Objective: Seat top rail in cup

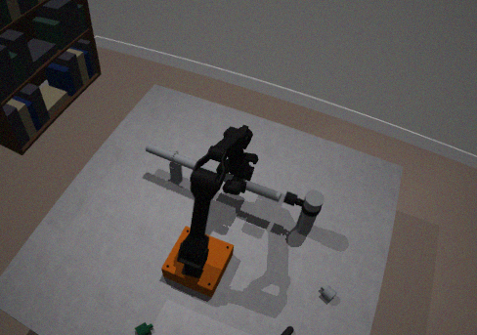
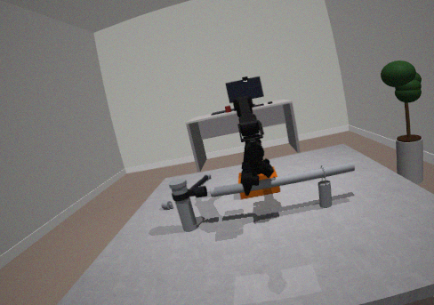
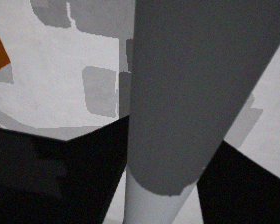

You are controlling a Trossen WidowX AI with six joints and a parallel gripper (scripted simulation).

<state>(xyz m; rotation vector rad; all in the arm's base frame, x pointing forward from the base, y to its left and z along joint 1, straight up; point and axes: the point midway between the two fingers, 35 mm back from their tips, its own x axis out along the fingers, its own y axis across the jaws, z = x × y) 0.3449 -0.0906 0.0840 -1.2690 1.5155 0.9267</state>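
Observation:
The long grey rail (image 1: 264, 190) (image 2: 302, 176) (image 3: 191, 90) runs nearly level through the loop cap (image 2: 324, 175) on the short post (image 1: 176, 173) (image 2: 325, 195). My gripper (image 2: 250, 186) (image 3: 165, 126) is shut on the rail, one black finger on each side, part-way along it. The rail's cut end is close to the black end cup (image 1: 293, 198) (image 2: 201, 191), roughly in line with it, with a small gap between. The cup hangs on the brace band (image 2: 180, 196), high on the big post (image 1: 306, 222) (image 2: 187, 217), just under the post cap (image 1: 314, 199) (image 2: 178, 183). The rail's cut end is out of the wrist view.
The arm's orange base (image 1: 200, 266) stands beside the rail. A small grey fitting (image 1: 327, 294) (image 2: 167, 205) lies beyond the big post. A black rod (image 1: 287, 331) (image 2: 200, 183) and a green piece (image 1: 144, 328) lie farther off on the mat (image 1: 98, 222).

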